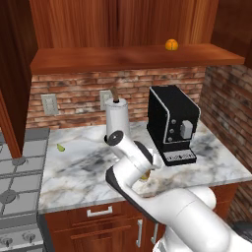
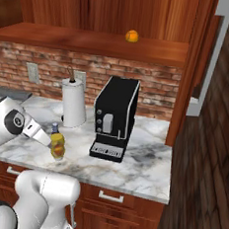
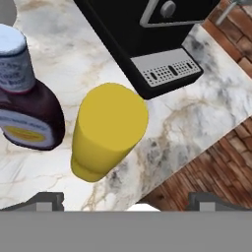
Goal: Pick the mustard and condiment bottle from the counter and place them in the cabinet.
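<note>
The white arm folds forward and down over the marble counter, its gripper poised above the mustard with the two dark fingertips spread wide on either side, holding nothing. The mustard, a smooth squat yellow bottle, stands near the counter's front edge just beside the bottle, dark brown and glossy with a pale cap. A boxy black coffee machine stands close by, under the wooden cabinet.

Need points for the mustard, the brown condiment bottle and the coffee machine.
mustard (image 3: pixel 106 130), hand view, on its yellow side near the top.
condiment bottle (image 3: pixel 29 115), hand view, on its dark brown body above the label.
coffee machine (image 2: pixel 117 112), right base view, on its black front.
</note>
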You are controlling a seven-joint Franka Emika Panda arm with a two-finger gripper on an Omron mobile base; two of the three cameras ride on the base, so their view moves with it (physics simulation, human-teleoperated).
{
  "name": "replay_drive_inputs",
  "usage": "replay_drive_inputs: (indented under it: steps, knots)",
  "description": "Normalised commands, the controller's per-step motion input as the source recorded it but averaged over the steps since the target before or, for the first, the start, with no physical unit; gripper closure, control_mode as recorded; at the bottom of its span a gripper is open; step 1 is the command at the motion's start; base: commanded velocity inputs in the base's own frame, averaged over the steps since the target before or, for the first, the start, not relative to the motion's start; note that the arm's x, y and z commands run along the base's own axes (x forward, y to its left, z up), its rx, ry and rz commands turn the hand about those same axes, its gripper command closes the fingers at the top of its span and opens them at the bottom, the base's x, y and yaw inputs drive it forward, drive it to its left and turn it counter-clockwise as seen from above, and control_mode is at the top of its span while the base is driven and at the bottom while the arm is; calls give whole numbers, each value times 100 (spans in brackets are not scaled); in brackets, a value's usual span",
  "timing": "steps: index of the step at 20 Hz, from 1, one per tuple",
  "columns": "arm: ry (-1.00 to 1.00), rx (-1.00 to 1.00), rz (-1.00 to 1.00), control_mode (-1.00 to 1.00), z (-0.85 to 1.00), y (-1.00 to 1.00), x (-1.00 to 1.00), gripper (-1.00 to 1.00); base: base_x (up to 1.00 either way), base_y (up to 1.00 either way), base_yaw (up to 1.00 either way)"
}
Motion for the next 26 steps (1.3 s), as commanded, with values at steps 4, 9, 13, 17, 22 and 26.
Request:
replay_drive_inputs:
  steps: [4, 9, 13, 17, 22, 26]
  knots:
    - [0, 0, 0, -100, -12, 2, 16, -100, 0, 0, 0]
    - [0, 0, 0, -100, -8, 0, 16, -100, 0, 0, 0]
    - [-1, 0, 0, -100, -6, 0, 15, -100, 0, 0, 0]
    - [-1, 0, 0, -100, -8, 0, 19, -100, 0, 0, 0]
    - [-2, 0, 0, -100, -7, 0, 7, -100, 0, 0, 0]
    - [-1, -3, 0, -100, -3, 0, 0, -100, 0, 0, 0]
